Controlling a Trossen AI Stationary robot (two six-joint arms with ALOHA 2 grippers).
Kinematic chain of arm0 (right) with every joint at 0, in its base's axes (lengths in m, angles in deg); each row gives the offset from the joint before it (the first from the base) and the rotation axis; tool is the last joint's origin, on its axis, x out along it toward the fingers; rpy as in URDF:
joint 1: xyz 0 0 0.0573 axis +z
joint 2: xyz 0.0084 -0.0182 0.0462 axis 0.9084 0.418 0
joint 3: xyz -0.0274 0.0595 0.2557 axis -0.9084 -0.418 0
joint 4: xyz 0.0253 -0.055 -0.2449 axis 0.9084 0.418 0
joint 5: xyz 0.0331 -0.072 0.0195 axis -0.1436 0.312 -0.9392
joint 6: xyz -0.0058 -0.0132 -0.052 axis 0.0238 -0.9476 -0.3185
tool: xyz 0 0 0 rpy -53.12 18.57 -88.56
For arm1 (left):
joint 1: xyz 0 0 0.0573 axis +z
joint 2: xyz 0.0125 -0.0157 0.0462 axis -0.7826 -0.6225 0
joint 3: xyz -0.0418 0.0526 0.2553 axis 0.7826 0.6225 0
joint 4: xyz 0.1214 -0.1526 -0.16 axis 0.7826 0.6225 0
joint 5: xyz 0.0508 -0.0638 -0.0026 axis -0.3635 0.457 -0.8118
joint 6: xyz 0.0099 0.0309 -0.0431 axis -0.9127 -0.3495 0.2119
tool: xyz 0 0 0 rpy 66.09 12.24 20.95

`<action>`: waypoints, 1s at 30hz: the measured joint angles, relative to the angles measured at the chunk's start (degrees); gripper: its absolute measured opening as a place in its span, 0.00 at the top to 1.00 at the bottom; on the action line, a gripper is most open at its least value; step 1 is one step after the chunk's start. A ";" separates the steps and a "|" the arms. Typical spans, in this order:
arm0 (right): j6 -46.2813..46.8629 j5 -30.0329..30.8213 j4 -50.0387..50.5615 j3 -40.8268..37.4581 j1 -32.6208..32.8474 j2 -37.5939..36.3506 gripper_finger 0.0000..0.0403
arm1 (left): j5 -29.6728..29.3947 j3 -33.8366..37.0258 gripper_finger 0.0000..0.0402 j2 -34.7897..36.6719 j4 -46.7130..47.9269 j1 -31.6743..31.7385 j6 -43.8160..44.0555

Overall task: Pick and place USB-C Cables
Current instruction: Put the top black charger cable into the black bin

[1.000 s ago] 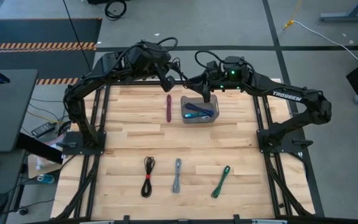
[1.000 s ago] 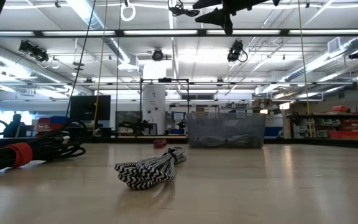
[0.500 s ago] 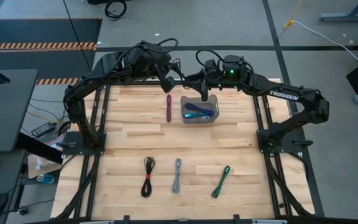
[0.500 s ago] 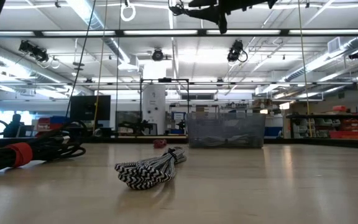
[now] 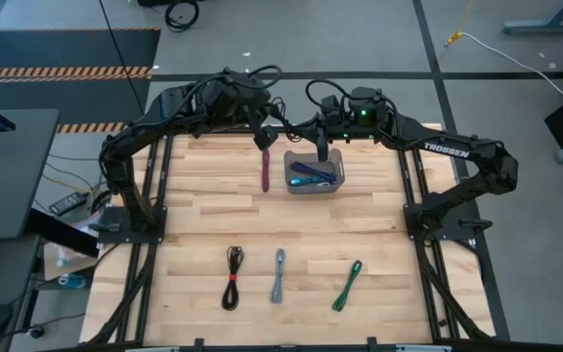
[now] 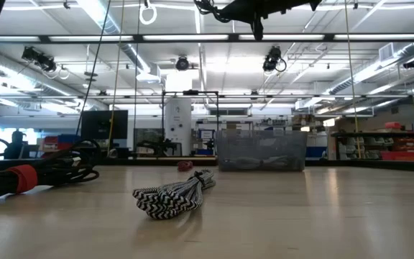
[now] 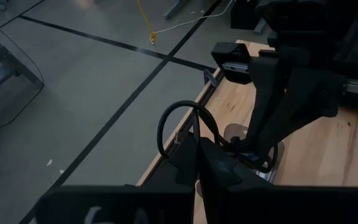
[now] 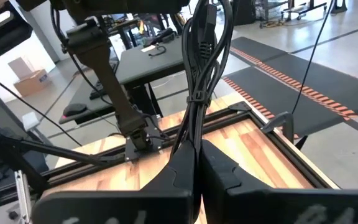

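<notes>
Wooden counter carries everything; both arms reach in from the left and right sides. Left arm is folded high over the far left side, left gripper hanging just above the far end of the maroon cable, fingers shut on a bundled black cable. Right arm comes in from the far right, right gripper raised over the far left corner of the small translucent bin, fingers shut on the same black cable. In the low view the bin sits at the far side with the right arm well above it. Blue and purple cables lie inside the bin. Maroon cable lies just left of the bin, lengthwise toward the far edge. Three cables in a row near the front edge, well apart: black cable with red tie on the left, grey cable in the middle, green cable on the right, tilted.
</notes>
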State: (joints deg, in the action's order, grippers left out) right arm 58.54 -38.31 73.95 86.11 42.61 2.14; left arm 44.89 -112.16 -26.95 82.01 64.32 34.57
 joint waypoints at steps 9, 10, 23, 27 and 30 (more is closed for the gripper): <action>-0.17 -0.62 2.65 0.00 -1.44 -3.55 0.98 | 0.08 0.00 0.98 0.00 1.07 -1.29 -0.01; -0.39 -0.66 3.77 0.00 -2.09 -4.55 0.98 | 0.53 0.03 0.98 0.29 1.50 -1.60 0.00; -2.46 -3.33 14.38 0.22 -6.62 -12.36 0.98 | 6.49 0.21 0.97 2.24 -2.44 -5.93 -4.41; -2.21 -0.73 14.79 0.17 -5.40 -12.02 0.98 | 6.20 0.14 0.93 2.43 -4.77 -6.00 -7.60; -2.05 2.04 16.81 -0.13 -5.51 -11.54 0.98 | 6.11 -0.17 0.87 2.73 -5.38 -6.08 -9.48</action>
State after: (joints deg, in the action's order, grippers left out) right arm 56.49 -36.27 90.76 85.98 37.11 -9.40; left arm 51.00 -112.34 -24.22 76.63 58.24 25.09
